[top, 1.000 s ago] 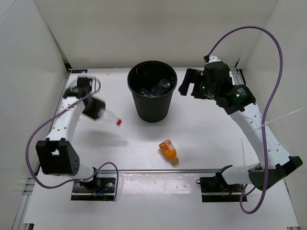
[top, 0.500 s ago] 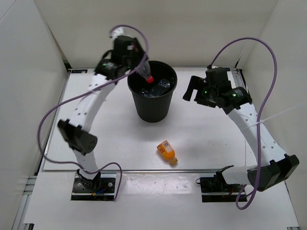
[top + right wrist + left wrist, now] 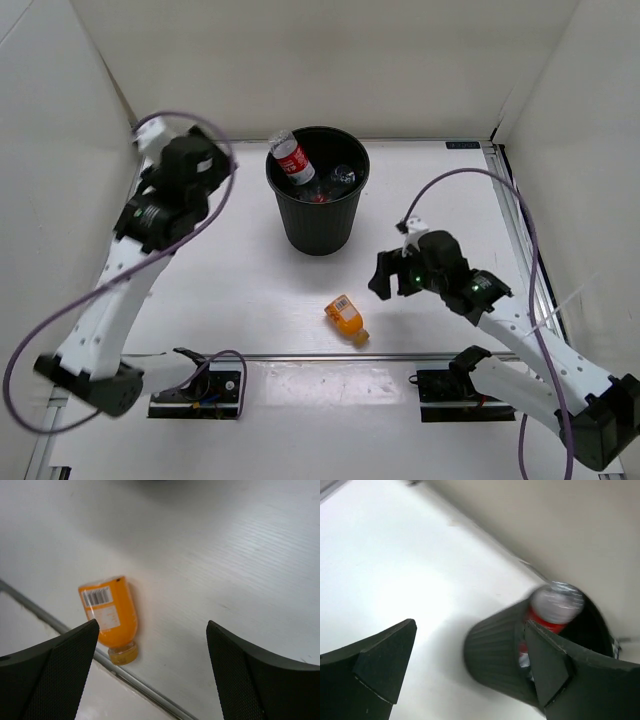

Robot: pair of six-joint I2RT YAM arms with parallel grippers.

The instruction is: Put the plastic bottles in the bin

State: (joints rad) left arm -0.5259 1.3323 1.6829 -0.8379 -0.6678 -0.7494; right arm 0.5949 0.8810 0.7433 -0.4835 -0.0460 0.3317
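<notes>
Left gripper, right gripper: seemingly agape

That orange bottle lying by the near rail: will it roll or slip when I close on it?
The orange bottle lies on its side on the smooth table, so a sideways nudge would probably roll or slide it. Its plastic looks glossy, likely slippery where it tapers. Small and squat, it is probably light.

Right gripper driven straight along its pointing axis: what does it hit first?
Probably bare table for the right gripper; in its wrist view the orange bottle lies left of centre. Depth unclear.
</notes>
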